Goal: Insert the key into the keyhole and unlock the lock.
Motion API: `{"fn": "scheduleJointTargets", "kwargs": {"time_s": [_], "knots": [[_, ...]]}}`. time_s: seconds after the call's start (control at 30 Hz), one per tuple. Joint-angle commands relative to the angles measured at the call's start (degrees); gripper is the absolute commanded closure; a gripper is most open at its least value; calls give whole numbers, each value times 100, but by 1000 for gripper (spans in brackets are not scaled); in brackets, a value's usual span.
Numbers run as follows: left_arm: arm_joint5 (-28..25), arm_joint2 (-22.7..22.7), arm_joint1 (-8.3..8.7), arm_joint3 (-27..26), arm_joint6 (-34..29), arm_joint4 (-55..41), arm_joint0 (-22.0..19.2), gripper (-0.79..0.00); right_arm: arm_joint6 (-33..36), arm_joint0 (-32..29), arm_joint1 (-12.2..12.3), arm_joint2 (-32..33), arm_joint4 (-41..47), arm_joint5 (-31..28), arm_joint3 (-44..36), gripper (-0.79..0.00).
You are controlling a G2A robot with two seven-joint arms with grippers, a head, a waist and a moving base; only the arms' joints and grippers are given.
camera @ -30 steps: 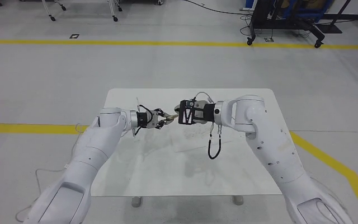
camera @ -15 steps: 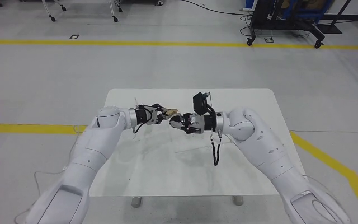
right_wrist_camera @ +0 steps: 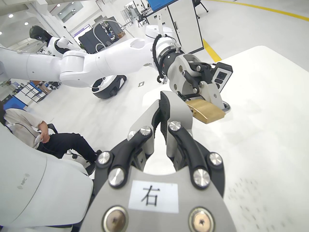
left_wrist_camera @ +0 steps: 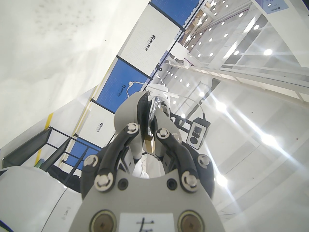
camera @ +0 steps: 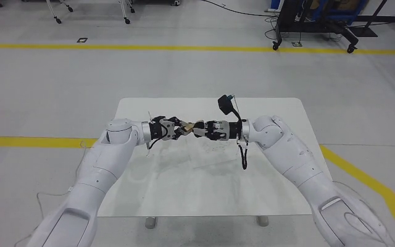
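The left gripper [left_wrist_camera: 150, 118] clamps the brass padlock [left_wrist_camera: 150, 146] between its fingers, above the rear middle of the white table [camera: 185, 185]. The right gripper [right_wrist_camera: 166, 108] faces it from the opposite side. Its fingers are pressed narrow together, with the tips just beside the padlock body.

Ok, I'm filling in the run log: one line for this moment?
left gripper: shut on brass padlock, above table | right gripper: shut, tips beside padlock's base
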Motion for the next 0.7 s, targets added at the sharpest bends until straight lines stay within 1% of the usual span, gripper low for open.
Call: {"fn": "scheduleJointTargets", "kwargs": {"time_s": [0.0, 0.23, 0.37, 0.4, 0.43, 0.47, 0.53, 0.67], "knots": [[1, -2, 2, -7, 6, 5, 3, 0, 9, 47, -14, -47, -145, 6, 65, 0], [-123, -12, 17, -79, 27, 82, 26, 0, -287, 114, -65, -113, -487, 84, 224, 0], [-426, -110, 40, -162, 305, 165, 75, 0, -443, 28, -77, -118, -146, 0, 153, 0], [-497, -165, 46, -182, 454, 150, 99, 0, -460, 6, -70, -106, -50, 0, 86, -197], [-607, -229, 54, -195, 711, 177, 121, 0, -511, -28, -62, -78, 104, 0, -41, -619], [-694, -273, 55, -240, 924, 175, 161, 0, -514, -67, -44, -49, 209, 0, -157, -785], [-830, -354, 55, -344, 1278, 151, 242, 0, -525, -113, -23, -6, 341, 0, -308, -785], [-968, -427, 65, -544, 1662, 236, 360, 0, -525, -113, -23, -6, 341, 0, -308, -785]]}}
